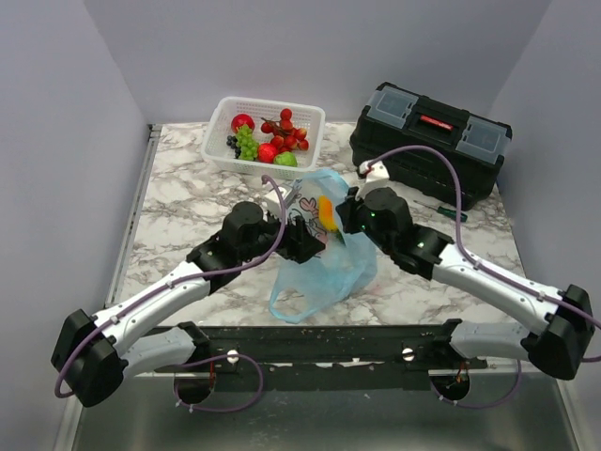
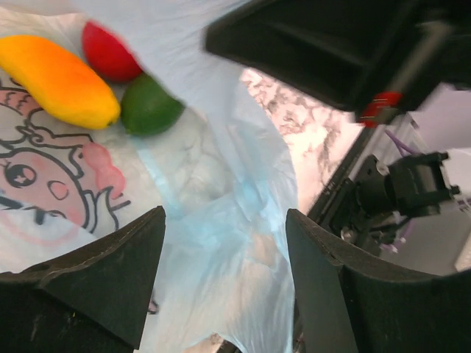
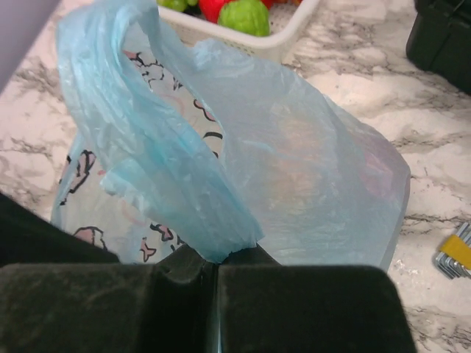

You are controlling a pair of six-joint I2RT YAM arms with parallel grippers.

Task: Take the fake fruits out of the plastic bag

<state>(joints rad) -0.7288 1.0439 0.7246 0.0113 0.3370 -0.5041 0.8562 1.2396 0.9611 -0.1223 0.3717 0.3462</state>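
arms both reaching inward | left gripper (image 2: pixel 224 217) holding fingers apart | right gripper (image 3: pixel 215 268) pinching thin light-blue plastic bag (image 3: pixel 294 169)

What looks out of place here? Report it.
A screwdriver lies loose on the marble table beside the closed black toolbox, outside it. Nothing looks spilled or damaged; the basket stands upright.

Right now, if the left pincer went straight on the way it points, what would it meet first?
Most likely the plastic bag: its thin film lies straight ahead of the open left pincer. The fake fruits sit off that line.
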